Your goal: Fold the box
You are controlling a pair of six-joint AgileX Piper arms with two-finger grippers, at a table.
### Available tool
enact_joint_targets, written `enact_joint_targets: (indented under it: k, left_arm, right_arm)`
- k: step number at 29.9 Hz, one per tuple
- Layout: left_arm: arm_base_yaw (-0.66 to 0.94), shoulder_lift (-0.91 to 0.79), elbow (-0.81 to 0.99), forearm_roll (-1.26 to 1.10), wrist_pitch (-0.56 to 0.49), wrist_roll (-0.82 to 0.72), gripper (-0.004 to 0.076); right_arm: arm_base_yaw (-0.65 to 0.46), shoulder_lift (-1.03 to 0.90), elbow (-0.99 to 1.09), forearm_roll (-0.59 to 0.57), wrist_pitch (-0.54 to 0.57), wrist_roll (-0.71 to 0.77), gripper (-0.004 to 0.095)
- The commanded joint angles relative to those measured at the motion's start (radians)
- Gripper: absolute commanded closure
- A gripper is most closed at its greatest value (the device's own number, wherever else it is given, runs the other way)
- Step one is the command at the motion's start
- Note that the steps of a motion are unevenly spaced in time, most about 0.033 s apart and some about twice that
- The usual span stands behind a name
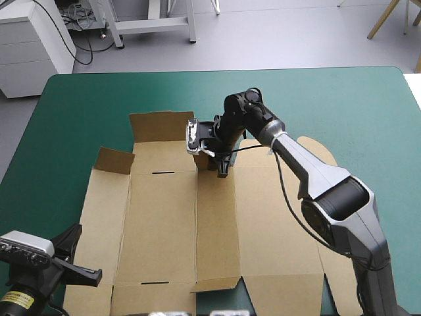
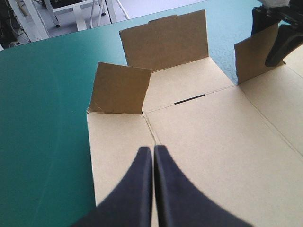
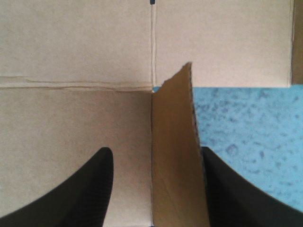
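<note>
silver-grey right arm (image 1: 317,170), rounded black joints, black left arm (image 1: 29,286) with yellow label, left claw (image 2: 153,149) of black curved fins, right claw (image 3: 155,149) fins finely ribbed

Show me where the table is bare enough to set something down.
Widest free patch: the teal-green cover between the box and the table's far and right edges. A narrower strip runs along the box's left edge. Crowded: the box's far middle, where the right gripper straddles a raised flap, and the near-left corner under the left gripper.
</note>
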Motion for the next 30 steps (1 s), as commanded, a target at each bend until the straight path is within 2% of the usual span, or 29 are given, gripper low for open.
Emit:
enact_joint_targets:
  k: [1,5,9,13,17,21,26,30]
  left_arm:
    - [0.002,0.018,-0.033,-0.011,-0.066,0.000,0.0734]
    - [0.002,0.018,-0.033,-0.011,-0.058,0.000,0.0734]
    - [0.002,0.018,-0.033,-0.011,-0.047,0.000,0.0734]
    - [0.002,0.018,-0.033,-0.011,-0.040,0.000,0.0734]
    - [0.002,0.018,-0.033,-0.011,-0.022,0.000,0.0734]
    - [0.002,0.018,-0.033,-0.007,-0.011,0.000,0.0734]
    - [0.002,0.018,-0.033,-0.007,0.004,-0.005,0.0734]
    - [0.002,0.018,-0.033,-0.007,0.031,-0.005,0.0734]
  right_arm:
    - [-0.001,-0.116,-0.032,-0.097,-0.009,0.083,0.0368]
    - [-0.028,-0.194,-0.032,-0.310,-0.009,0.224,0.0434]
    - [-0.102,-0.262,-0.032,-0.389,-0.009,0.392,0.0502]
    - [-0.226,-0.339,-0.030,-0.356,-0.008,0.590,0.0591]
    - [-0.354,-0.431,-0.028,-0.251,-0.008,0.675,0.0695]
    - [-0.462,-0.537,0.011,-0.214,-0.008,0.777,0.0807]
    - [-0.573,-0.727,0.226,-0.216,-0.008,0.843,0.0928]
    - [-0.673,-0.904,0.460,-0.216,-0.008,0.871,0.0927]
